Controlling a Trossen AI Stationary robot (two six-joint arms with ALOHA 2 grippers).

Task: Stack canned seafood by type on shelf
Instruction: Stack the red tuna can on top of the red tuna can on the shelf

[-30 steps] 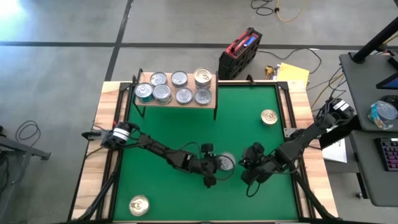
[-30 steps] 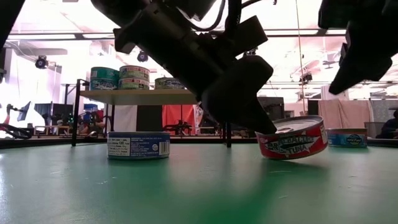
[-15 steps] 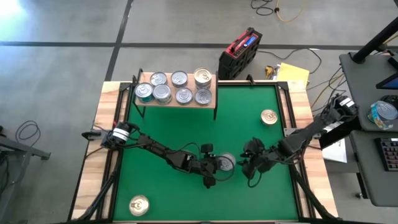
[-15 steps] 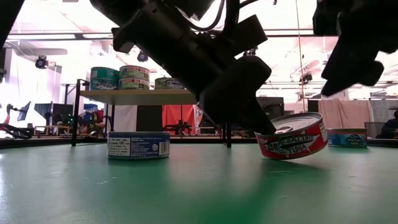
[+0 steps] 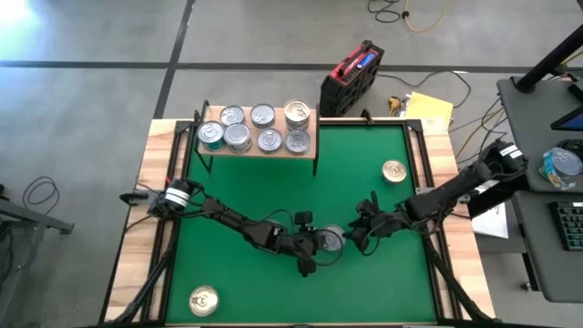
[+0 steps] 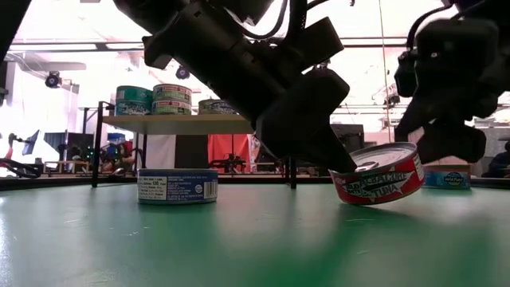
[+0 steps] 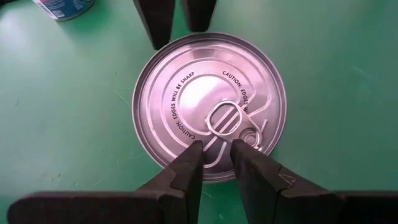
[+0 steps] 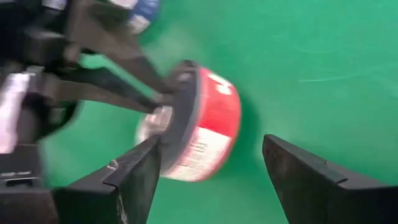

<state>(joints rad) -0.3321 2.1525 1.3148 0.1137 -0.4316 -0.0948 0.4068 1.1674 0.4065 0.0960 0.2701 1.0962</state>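
A silver-topped, red-sided tin (image 7: 208,106) sits tilted near the middle of the green mat (image 5: 273,191), also seen in the low view (image 6: 381,179). My left gripper (image 7: 217,152) is shut at its rim. My right gripper (image 8: 211,168) hovers open just right of the tin, one finger on either side without touching it. The shelf (image 5: 313,137) stands at the mat's far left on thin black legs and carries several tins. One gold-topped tin (image 5: 393,170) rests flat at the far right, another (image 5: 203,300) at the near left. My left gripper has both fingertips (image 7: 194,155) on the lid's edge (image 7: 214,169), close to the pull tab, coming down at a slant from the table's left. The lid's rim lies between the tips. The tin is tilted, its left lower edge (image 6: 344,199) down at the mat.
A blue-labelled tin (image 6: 177,186) and a teal one (image 6: 445,177) rest on the mat in the low view. A red-and-black case (image 5: 351,77) lies on the floor beyond the table. Free mat lies between the shelf and the arms.
My right gripper has moved toward the table's left and far edge, closing in on the tilted tin, and has come lower. The tin and my left gripper have kept still.
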